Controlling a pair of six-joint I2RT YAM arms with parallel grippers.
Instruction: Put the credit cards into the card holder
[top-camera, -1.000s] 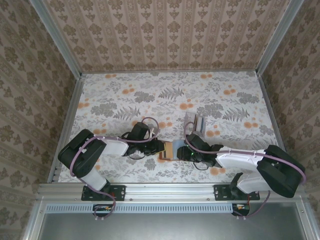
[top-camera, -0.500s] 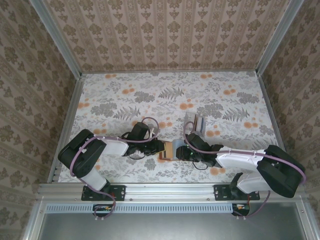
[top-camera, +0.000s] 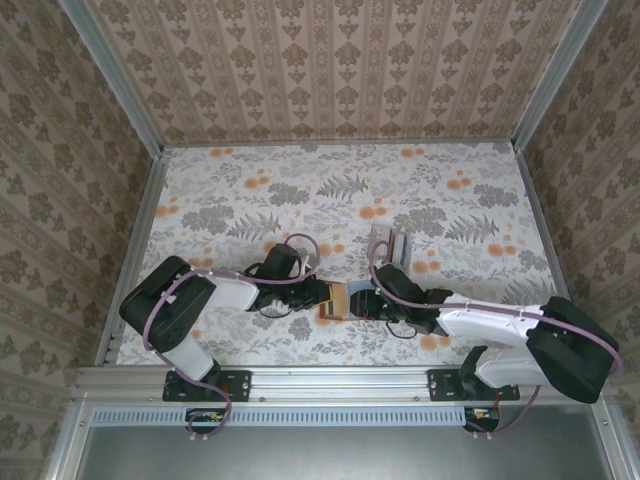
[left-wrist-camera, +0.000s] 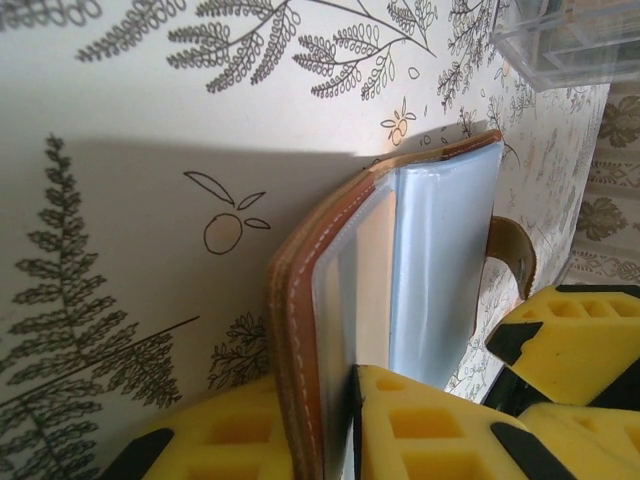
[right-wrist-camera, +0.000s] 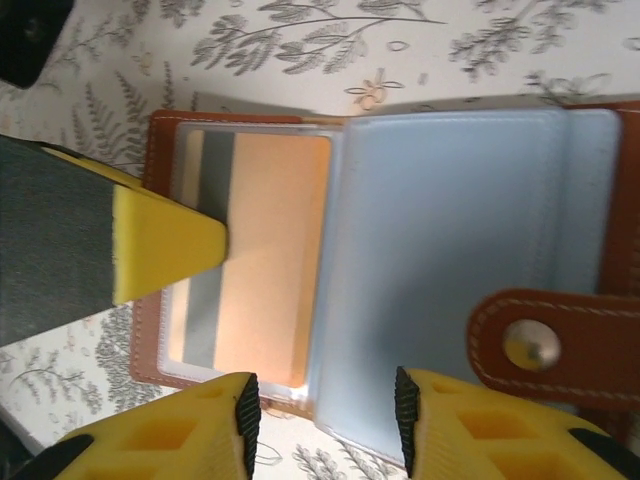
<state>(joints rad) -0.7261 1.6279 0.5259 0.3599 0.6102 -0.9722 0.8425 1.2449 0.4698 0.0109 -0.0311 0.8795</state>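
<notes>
1. Since a second ago we see almost no change: the right arm's elbow has gone slightly outward, and the card holder (top-camera: 335, 300) lies at the same place, open, near the front edge of the table (top-camera: 300, 190), between the left gripper (top-camera: 321, 297) and the right gripper (top-camera: 359, 303).
2. We see the left gripper clamped on the holder's brown stitched cover; one finger (right-wrist-camera: 160, 240) presses on the clear pocket.
3. The right gripper's fingers stand apart, with the lower edge of the pale blue sleeve (right-wrist-camera: 450, 250) between them and nothing pinched.
4. A tan card (right-wrist-camera: 265, 250) with a grey stripe sits inside that pocket.
5. A brown strap (right-wrist-camera: 590, 345) with a round metal snap (right-wrist-camera: 530, 345) lies across the holder's right side.
6. A clear plastic box (left-wrist-camera: 570, 40) stands beyond the holder, apart from it.
7. The table has a matte print of grey ferns and orange flowers.
</notes>
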